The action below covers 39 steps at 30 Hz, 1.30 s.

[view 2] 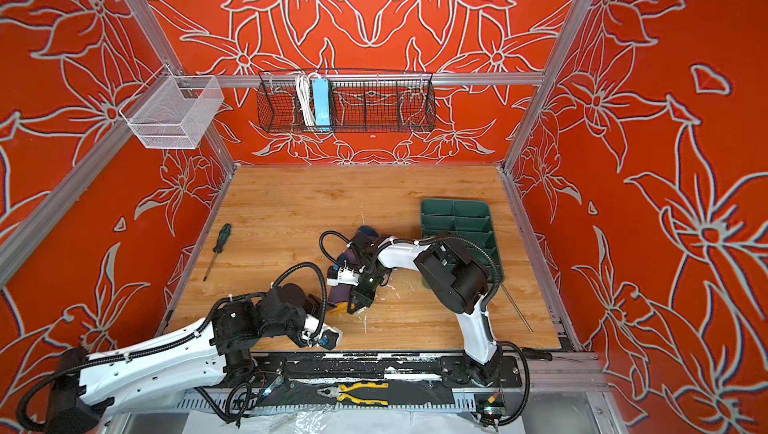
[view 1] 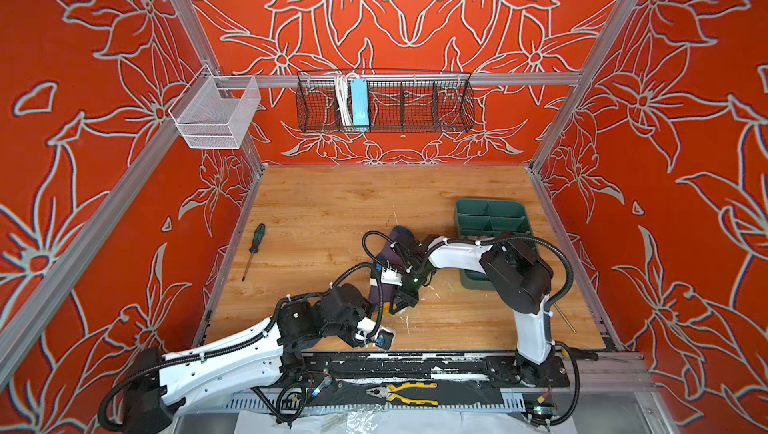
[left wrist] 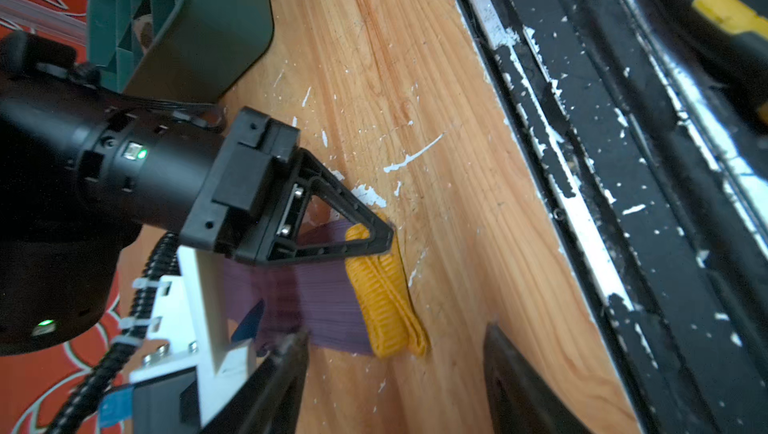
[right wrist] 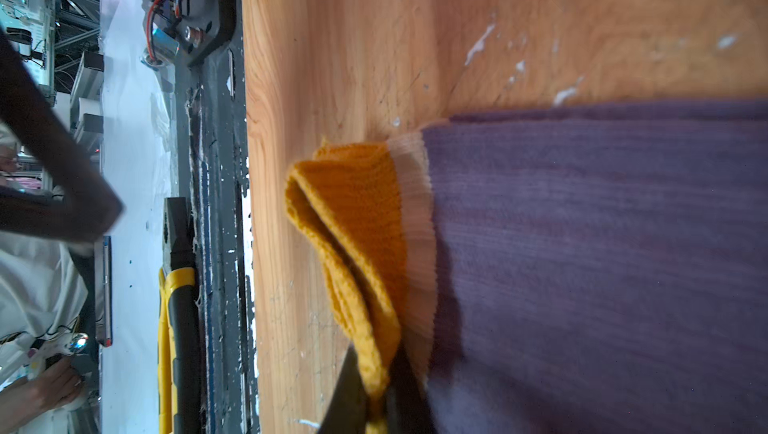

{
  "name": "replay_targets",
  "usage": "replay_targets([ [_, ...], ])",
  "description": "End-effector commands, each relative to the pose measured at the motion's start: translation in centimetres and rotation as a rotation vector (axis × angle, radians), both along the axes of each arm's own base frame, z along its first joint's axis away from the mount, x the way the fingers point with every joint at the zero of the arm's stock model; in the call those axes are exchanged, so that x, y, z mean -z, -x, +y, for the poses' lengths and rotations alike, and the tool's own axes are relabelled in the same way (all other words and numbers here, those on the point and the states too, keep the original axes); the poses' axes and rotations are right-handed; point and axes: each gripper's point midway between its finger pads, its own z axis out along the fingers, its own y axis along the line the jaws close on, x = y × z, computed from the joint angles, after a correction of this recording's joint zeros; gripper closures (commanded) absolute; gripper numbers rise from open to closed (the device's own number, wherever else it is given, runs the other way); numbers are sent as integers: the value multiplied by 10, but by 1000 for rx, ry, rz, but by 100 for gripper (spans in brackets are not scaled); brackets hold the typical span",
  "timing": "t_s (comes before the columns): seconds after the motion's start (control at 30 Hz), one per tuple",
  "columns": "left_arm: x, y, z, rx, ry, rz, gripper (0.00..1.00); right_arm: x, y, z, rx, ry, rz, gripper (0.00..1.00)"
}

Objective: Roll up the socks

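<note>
Left claw (left wrist: pixel 397 331): spread, hovering just beside toe (left wrist: pixel 386 299).
Socks (right wrist: pixel 582 245): purple one flat on desk (view 1: pixel 332 203), mid-front; beige one not made out.
Right claw (right wrist: pixel 376 378): pinching yellow toe.
Progress: barely begun; nothing rolled, whole length left.
Mesh basket (view 1: pixel 216 120): looks empty.
Wire basket (view 1: pixel 415 104): power strip (view 1: pixel 358 106), cord.
Tray (view 1: pixel 461 220): something brownish in one compartment, others in view look empty.

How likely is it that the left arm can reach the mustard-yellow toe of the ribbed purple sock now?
Probably yes: the open left pincer faces the free end of the mustard-yellow toe, nothing between; the right pincer pinches only its other end.
</note>
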Motion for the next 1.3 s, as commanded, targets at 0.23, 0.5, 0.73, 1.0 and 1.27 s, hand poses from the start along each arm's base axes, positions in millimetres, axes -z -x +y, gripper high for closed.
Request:
replay_targets([
  [0.23, 30, -26, -4, -172, -7, -1, 34, 15, 10, -20, -19, 95, 47, 100],
  [0.5, 46, -34, 2, -257, -4, 8, 39, 13, 11, -20, -21, 85, 55, 100],
  [0.73, 57, -41, -5, -293, -26, 42, 58, 12, 10, -21, -18, 79, 58, 100],
  [1.0, 58, -46, -16, -339, -16, 93, 78, 9, 8, -21, -9, 72, 60, 100],
  [1.27, 58, -45, -12, -355, -4, 106, 97, 6, 1, -22, 16, 77, 30, 94],
])
